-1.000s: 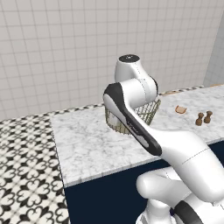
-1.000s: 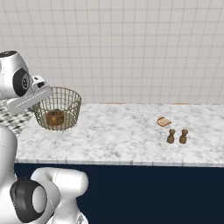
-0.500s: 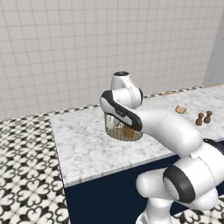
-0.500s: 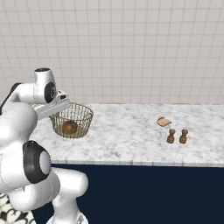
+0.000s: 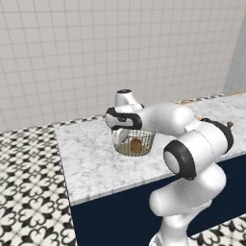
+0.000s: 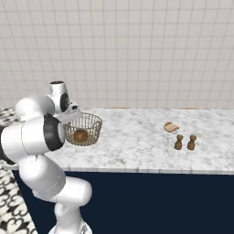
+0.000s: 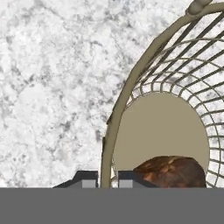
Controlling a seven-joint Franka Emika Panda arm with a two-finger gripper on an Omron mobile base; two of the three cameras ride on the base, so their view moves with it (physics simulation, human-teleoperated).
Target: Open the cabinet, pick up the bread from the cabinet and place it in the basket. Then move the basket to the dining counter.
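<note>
The round gold wire basket is low over the white marble dining counter, near its left end. Whether its tan base touches the slab I cannot tell. The small brown bread lies inside on the tan base. My gripper reaches down from above and is shut on the basket's rim. In the hand view the gold rim wire runs between the two dark fingertips.
Two small brown shakers and a flat tan slice sit on the counter's right half. A tiled wall runs behind the counter. Patterned floor lies past its left end. The navy base fronts the slab.
The arm has bent forward and lowered the basket from well above the counter down toward the marble. The bread has stayed inside it.
</note>
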